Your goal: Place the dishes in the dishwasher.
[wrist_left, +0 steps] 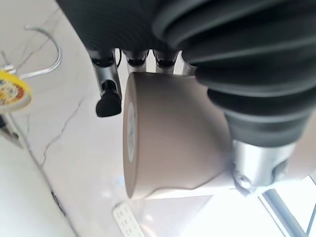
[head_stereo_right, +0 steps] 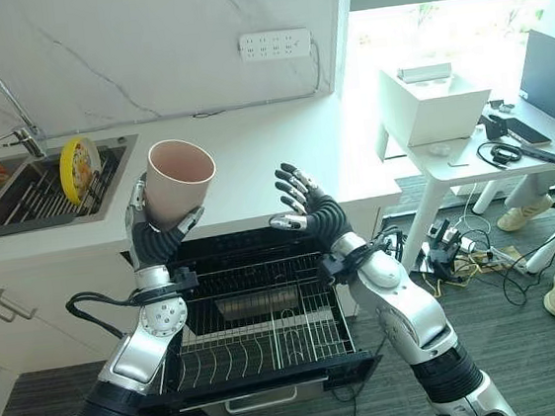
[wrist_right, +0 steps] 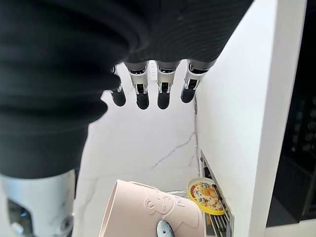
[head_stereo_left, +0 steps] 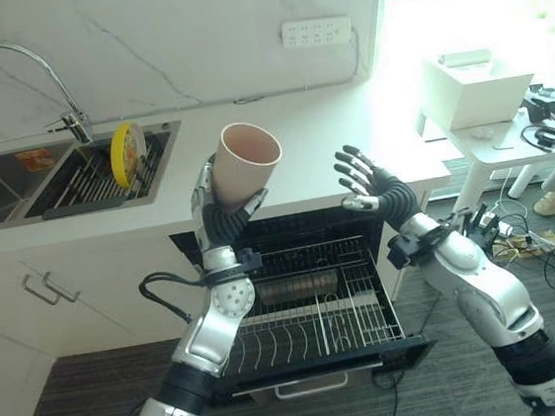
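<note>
Pink cup (head_stereo_left: 245, 162) is gripped by left hand (head_stereo_left: 221, 214) at centre of frame, fingers and thumb wrapped round lower body, mouth tilted up and toward right. It is held above the pulled-out dishwasher rack (head_stereo_left: 310, 324), lower centre, clear of the counter (head_stereo_left: 319, 134); judged a carry position prior to lowering into the rack. Right hand (head_stereo_left: 370, 186) is raised just right of centre, beside the cup but apart from it, fingers spread and relaxed, nothing grasped; judged standing by to receive or steady.

Cup: smooth matt finish, tapered round form, wider at rim, embossed figure on wall noted in right wrist view. Rack: thin wire grid w/ upright tines at front, appears empty. Yellow plate (head_stereo_left: 128, 154), round w/ printed face, is stood on edge in slatted drainer of steel sink (head_stereo_left: 17, 186), upper left; not yet loaded. Counter & backsplash: white, grey-veined, stone-like.
</note>
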